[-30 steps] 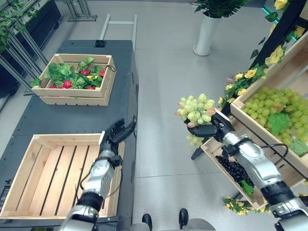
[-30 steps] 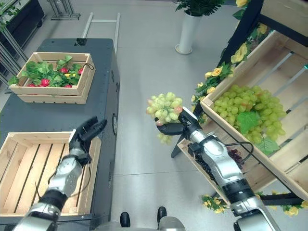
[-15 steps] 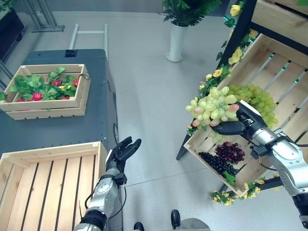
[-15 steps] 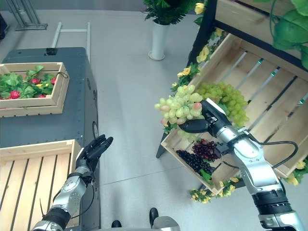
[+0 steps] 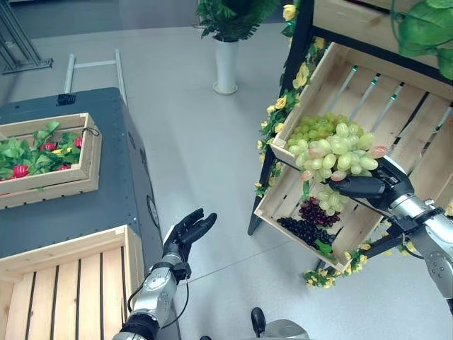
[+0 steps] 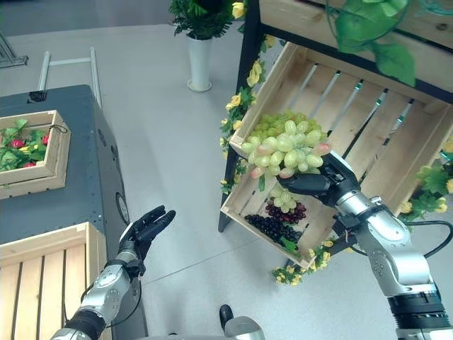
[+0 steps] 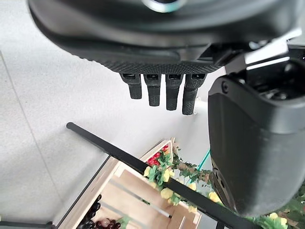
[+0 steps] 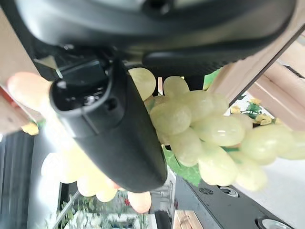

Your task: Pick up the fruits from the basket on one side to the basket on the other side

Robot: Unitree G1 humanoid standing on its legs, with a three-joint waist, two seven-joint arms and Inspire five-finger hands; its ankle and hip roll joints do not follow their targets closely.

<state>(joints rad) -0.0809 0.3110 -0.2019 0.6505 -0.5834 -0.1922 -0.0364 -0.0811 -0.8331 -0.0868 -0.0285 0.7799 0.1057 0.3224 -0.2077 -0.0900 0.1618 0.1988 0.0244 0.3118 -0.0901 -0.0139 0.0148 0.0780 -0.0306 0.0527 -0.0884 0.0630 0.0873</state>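
In the left eye view we see the tilted wooden shelf crate as our landmark: a heap of green grapes lies at its lower edge, and a lower crate beneath it holds dark grapes. Yellow flowers trail down the shelf's black post, and a white vase with a plant stands on the floor beyond it. Well apart from the shelf crate, the dark counter carries a crate of leaves and red fruit and a bare slatted crate, both cut off by the frame.

In the right eye view our right hand grips a grape bunch just in front of the shelf crate's heap, part of it dangling below. Our left hand hangs over the floor, relaxed and holding nothing.

In the left wrist view its fingers stand straight.

In the right wrist view the thumb wraps the blurred bunch.
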